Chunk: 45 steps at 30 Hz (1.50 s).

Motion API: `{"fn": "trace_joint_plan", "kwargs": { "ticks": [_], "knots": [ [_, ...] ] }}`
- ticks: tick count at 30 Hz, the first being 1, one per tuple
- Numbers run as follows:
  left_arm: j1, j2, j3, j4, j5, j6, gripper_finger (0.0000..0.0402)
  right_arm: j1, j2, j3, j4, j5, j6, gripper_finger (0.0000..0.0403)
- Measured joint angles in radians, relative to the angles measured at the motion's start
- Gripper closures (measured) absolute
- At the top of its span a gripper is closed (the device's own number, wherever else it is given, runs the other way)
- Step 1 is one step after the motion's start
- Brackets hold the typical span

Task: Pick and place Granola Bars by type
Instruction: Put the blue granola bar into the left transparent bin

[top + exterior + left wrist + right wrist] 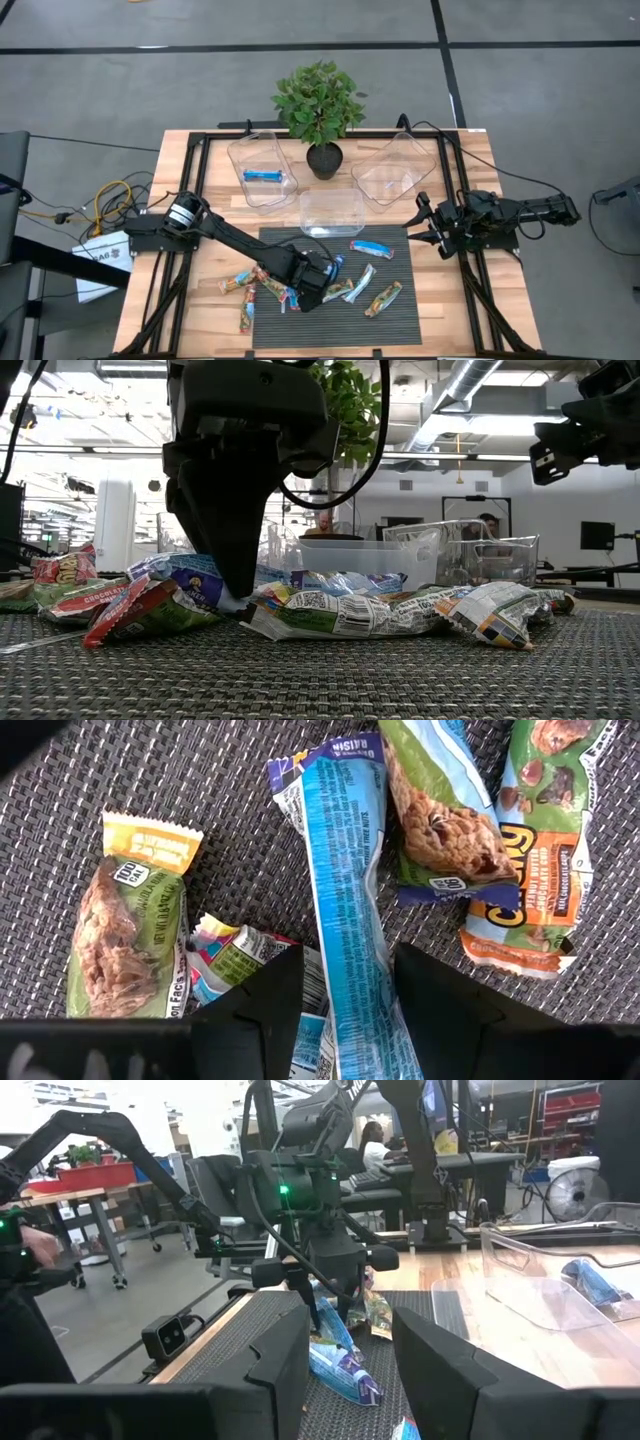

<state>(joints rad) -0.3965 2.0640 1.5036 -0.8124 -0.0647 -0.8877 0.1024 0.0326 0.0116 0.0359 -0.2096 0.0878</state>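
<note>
— While the left gripper is down on the dark ribbed mat, what's it after?

— Blue shiny-wrapped granola bar, lying lengthways btwn its two dark fingers. Fingers sit either side of the wrapper; can't tell if they're pinching it yet or just bracketing it. Bar's flat on the mat, not lifted.

— So which step?

— Grasp on a blue one, I'd say. One blue bar already lies in the clear plastic tub at rear left, so that's prob. the blue bin. Other two clear tubs look bare.

— Next move?

— Needs a firm close on the wrapper, straight lift, w/o dragging neighbours: a green-and-gold bar and an orange-ended chocolate-chip bar crowd close, and a crumpled one is tucked right beside the finger.

— Right arm?

— Right gripper waits above the table's right side, fingers apart, holding nothing.
</note>
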Motion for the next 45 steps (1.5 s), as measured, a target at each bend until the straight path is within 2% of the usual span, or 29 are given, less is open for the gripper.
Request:
{"fn": "trace_joint_plan", "kwargs": {
  "ticks": [8,17,21,32,38,45],
  "knots": [
    [0.000,0.000,0.000,0.003,0.016,0.002,0.0263,0.000,0.000,0.000,0.000,0.000,0.000,0.0266],
    [0.000,0.000,0.000,0.011,0.016,-0.011,0.0361,0.000,0.000,0.000,0.000,0.000,0.000,0.0265],
    [0.000,0.000,0.000,0.024,0.016,-0.013,0.0387,0.000,0.000,0.000,0.000,0.000,0.000,0.0266],
    [-0.004,-0.018,0.000,0.159,-0.001,-0.007,0.0375,0.000,0.000,0.000,0.000,0.000,0.000,0.0266],
    [-0.010,-0.074,0.000,0.240,-0.073,-0.011,0.0389,0.000,0.000,0.000,0.001,0.000,0.000,0.0264],
    [-0.007,-0.145,0.000,0.389,-0.181,-0.009,0.0376,0.000,0.000,0.000,0.001,0.000,0.000,0.0265]
  ]
}}
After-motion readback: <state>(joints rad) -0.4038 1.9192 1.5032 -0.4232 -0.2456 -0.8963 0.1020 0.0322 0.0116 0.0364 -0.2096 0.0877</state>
